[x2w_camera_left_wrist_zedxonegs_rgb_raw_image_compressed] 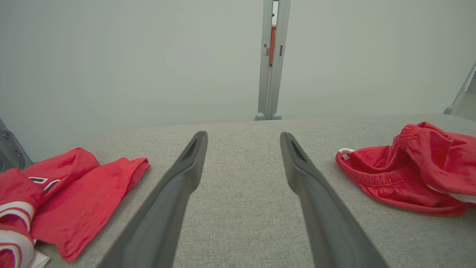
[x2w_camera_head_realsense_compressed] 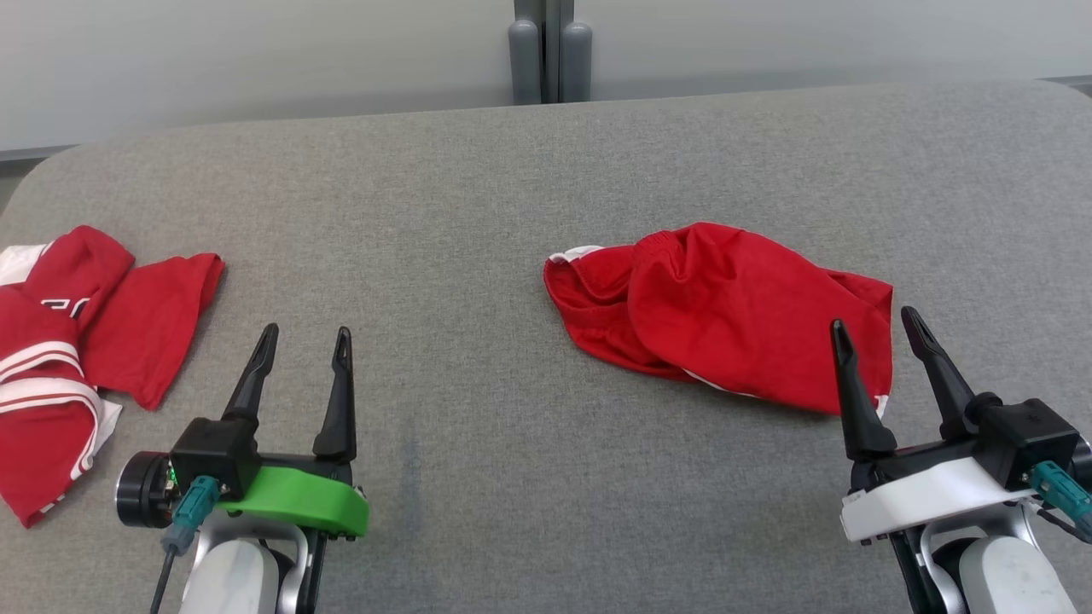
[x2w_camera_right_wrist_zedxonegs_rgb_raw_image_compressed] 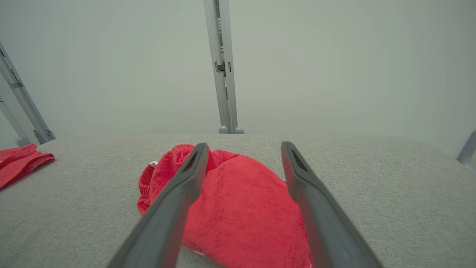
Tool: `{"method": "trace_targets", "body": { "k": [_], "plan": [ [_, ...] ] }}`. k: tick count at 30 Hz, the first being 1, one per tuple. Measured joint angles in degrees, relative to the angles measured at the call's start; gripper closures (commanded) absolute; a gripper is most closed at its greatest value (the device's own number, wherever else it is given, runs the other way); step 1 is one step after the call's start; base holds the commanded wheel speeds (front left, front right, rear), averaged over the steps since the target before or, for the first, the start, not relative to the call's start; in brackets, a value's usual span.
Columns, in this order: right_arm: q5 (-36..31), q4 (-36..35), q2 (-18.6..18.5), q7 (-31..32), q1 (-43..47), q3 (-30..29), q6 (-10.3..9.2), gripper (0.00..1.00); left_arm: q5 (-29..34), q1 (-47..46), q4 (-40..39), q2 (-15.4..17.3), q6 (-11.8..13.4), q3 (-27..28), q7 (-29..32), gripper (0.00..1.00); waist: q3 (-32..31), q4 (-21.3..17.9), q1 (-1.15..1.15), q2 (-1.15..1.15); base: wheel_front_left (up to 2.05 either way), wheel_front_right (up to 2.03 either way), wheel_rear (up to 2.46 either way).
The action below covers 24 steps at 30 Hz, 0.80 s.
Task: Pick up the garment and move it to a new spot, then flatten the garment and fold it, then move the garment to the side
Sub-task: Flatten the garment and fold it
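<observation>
A crumpled red garment with an elastic waistband and white trim lies in a heap right of the table's middle; it also appears in the left wrist view and the right wrist view. My right gripper hovers open at the garment's near right edge, its fingers spread over the cloth with nothing between them. My left gripper is open over bare table at the lower left, well apart from the garment; its fingers hold nothing.
A second red garment with white stripes and lettering lies bunched at the table's left edge. The grey fabric table runs wide between the two heaps. A grey post stands behind the far edge before a pale wall.
</observation>
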Motion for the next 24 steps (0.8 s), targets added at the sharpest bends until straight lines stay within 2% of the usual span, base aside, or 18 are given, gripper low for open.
{"method": "trace_targets", "body": {
  "k": [14,24],
  "plan": [
    [0.0,-1.4,0.1,2.1,1.2,1.1,0.0,0.0,0.4,0.6,0.3,-0.1,-0.3,-0.1,0.0,0.0,-0.7,-0.3,0.0,0.0,0.0,0.0,0.0],
    [0.1,9.2,-1.5,3.7,-1.2,7.5,0.01,0.0,0.6,-1.3,-0.1,-0.6,-0.5,-0.4,0.0,0.0,2.3,0.4,0.0,0.0,0.0,0.0,0.0]
  ]
}}
